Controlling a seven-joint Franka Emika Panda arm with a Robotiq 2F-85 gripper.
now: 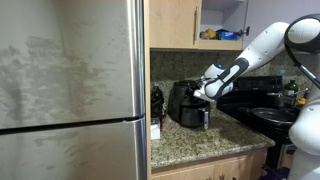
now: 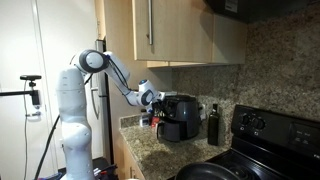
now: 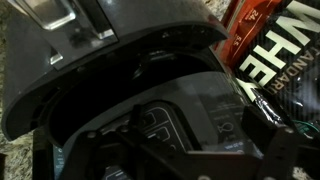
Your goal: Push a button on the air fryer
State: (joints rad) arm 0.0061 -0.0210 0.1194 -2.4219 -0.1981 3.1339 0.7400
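The black rounded air fryer [image 1: 186,104] stands on the granite counter in both exterior views, and its drawer handle faces forward [image 2: 180,116]. My gripper [image 1: 205,90] is at the fryer's upper front, on or just off the glossy panel; it also shows in an exterior view [image 2: 152,97]. In the wrist view the glossy panel [image 3: 190,105] fills the lower middle of the frame, with faint button outlines [image 3: 158,125] close in front. The gripper [image 3: 160,140] looks open, with dark fingers at the lower left and lower right and nothing between them.
A small dark bottle [image 1: 156,101] stands beside the fryer [image 2: 212,125]. A black stove [image 1: 262,105] lies along the counter [image 2: 270,130]. A red and black bag with white letters [image 3: 270,40] sits beside the fryer. A steel fridge [image 1: 70,90] and the upper cabinets [image 2: 170,30] close in the space.
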